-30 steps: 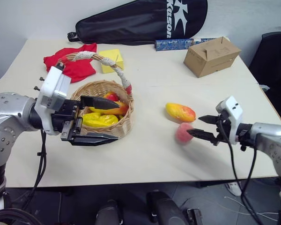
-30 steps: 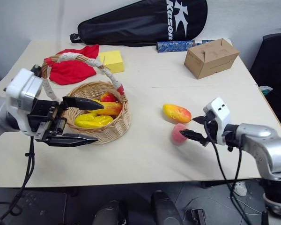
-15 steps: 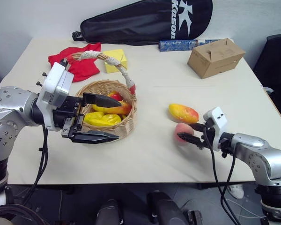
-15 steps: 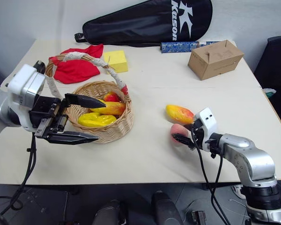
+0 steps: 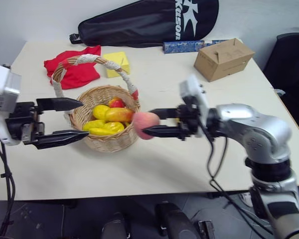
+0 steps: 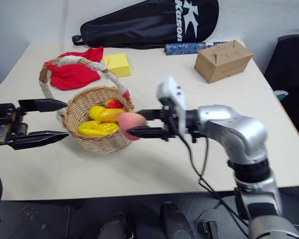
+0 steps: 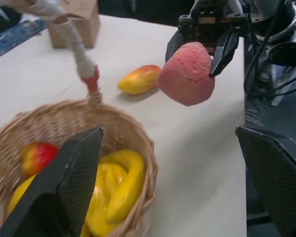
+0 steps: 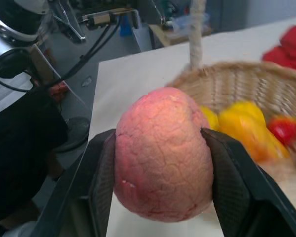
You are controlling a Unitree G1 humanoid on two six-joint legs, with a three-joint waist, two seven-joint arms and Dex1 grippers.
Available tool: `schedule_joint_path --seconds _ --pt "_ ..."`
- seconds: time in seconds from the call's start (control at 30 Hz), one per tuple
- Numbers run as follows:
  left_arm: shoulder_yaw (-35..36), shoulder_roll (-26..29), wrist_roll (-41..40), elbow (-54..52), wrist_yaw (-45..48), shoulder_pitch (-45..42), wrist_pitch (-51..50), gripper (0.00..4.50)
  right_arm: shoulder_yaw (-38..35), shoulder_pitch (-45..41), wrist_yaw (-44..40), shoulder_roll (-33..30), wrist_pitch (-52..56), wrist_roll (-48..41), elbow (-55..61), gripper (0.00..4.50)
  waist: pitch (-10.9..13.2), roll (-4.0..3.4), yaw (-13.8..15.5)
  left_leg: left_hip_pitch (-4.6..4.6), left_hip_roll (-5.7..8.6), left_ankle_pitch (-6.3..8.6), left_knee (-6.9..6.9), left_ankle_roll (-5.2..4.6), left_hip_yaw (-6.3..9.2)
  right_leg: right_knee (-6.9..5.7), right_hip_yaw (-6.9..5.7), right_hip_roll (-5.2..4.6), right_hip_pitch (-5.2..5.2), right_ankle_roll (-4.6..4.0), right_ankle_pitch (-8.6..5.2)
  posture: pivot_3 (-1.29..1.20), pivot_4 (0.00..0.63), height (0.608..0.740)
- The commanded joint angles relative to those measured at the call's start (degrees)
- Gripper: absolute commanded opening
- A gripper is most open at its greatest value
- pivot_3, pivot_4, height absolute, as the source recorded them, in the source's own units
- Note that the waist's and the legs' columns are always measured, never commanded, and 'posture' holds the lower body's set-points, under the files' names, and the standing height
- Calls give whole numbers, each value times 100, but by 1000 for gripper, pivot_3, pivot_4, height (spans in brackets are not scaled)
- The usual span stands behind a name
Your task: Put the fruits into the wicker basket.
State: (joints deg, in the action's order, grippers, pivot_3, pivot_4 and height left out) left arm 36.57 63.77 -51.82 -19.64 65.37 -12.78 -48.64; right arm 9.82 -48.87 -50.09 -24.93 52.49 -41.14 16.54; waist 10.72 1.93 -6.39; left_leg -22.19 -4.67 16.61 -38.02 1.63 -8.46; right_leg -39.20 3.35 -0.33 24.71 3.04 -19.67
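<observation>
Right tool (image 5: 148, 123) clenched on the pink peach (image 5: 145, 124), held in the air just beside the wicker basket (image 5: 105, 144), left tool (image 5: 77, 119) spread wide at the basket's far side, mango (image 7: 139, 79) lying mid-counter (image 5: 154, 164), basket near the counter's left front.

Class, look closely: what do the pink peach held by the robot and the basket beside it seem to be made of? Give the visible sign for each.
The peach looks like soft foam or rubber with a matte painted skin: fine cracks run all over its surface. The wicker basket looks like woven natural cane, tan and unglossed: separate strands show along its rim. Its handle appears wrapped in white lace or cloth.
</observation>
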Motion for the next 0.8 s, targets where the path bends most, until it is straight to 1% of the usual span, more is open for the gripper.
schedule_joint_path --seconds 0.03,0.1,0.13,0.2,0.23,0.33,0.37,0.4,0.43,0.5,0.6,0.67,0.7,0.8 --pt "688 67 -27 -181 -59 321 -98 4500 520 -691 317 762 -669 766 -967 2206 -1 2 1 -2 3 1 -1 -3 0 0 -3 -4 -1 0 0 0 150 740" --pt "772 65 -58 -229 -85 427 -93 4500 633 -902 436 1062 -896 1076 -1368 2206 -3 5 16 -3 5 2 -3 -4 -2 0 -4 -8 0 0 0 0 150 740" --pt "801 58 -80 -275 -114 461 -99 4500 701 -1049 652 1263 -991 1309 -1692 2206 -4 7 24 -6 6 3 -3 -5 2 2 -8 -11 0 0 0 0 150 740" --pt "839 50 -130 -355 -169 499 -115 4500 810 -1226 887 1513 -1164 1668 -2148 2907 -6 12 16 -9 8 5 -3 -8 1 6 -10 -14 -1 0 0 0 150 740" --pt "837 44 -168 -394 -210 485 -131 4500 826 -1227 798 1529 -1180 1691 -2178 3144 -8 14 11 -10 8 5 -4 -10 1 7 -10 -15 -1 0 0 0 150 740" --pt "731 26 -268 -459 -263 428 -110 4500 551 -1143 495 1445 -793 1336 -1783 4212 -7 14 8 -13 10 7 -2 -11 1 9 -11 -18 0 0 0 0 150 740" --pt "651 21 -287 -458 -267 396 -76 4500 360 -1110 441 1400 -587 1110 -1592 4453 -7 13 7 -14 9 7 -1 -11 1 9 -11 -17 2 0 0 0 150 740" --pt "577 19 -303 -454 -272 362 -43 4500 200 -1076 393 1341 -412 920 -1413 4453 -7 13 7 -14 9 7 1 -10 1 9 -11 -17 3 0 0 0 150 740" --pt "463 9 -320 -454 -290 297 -2 4500 -14 -1007 360 1218 -156 665 -1171 4453 -7 13 8 -14 8 7 2 -10 1 8 -11 -16 3 0 0 0 150 740" --pt "180 -46 -426 -446 -378 60 41 4500 -411 -767 230 769 295 229 -632 4453 -7 13 34 -14 8 7 2 -10 2 9 -11 -17 2 0 0 0 150 740" --pt "-461 -261 -600 -523 -565 -481 96 4500 -1068 -133 168 -186 765 -163 80 4453 -8 15 141 -11 11 11 0 -16 11 25 -18 -20 -16 3 2 0 150 740" --pt "-1017 -360 -393 -581 -486 -761 277 4500 -1207 365 77 -964 698 87 196 4453 -9 17 174 -10 15 13 0 -21 10 33 -16 -22 -21 6 4 0 150 740" --pt "-1280 -411 -295 -567 -447 -915 368 4500 -1162 573 13 -1308 528 306 127 4453 -8 16 179 -9 17 15 0 -23 7 36 -12 -22 -21 7 4 0 150 740" --pt "-1854 -563 -159 -459 -335 -1352 529 4500 -830 916 -153 -1959 -321 1079 -346 4453 -6 12 134 -9 21 15 1 -24 -1 41 -5 -17 -19 13 7 0 150 740"
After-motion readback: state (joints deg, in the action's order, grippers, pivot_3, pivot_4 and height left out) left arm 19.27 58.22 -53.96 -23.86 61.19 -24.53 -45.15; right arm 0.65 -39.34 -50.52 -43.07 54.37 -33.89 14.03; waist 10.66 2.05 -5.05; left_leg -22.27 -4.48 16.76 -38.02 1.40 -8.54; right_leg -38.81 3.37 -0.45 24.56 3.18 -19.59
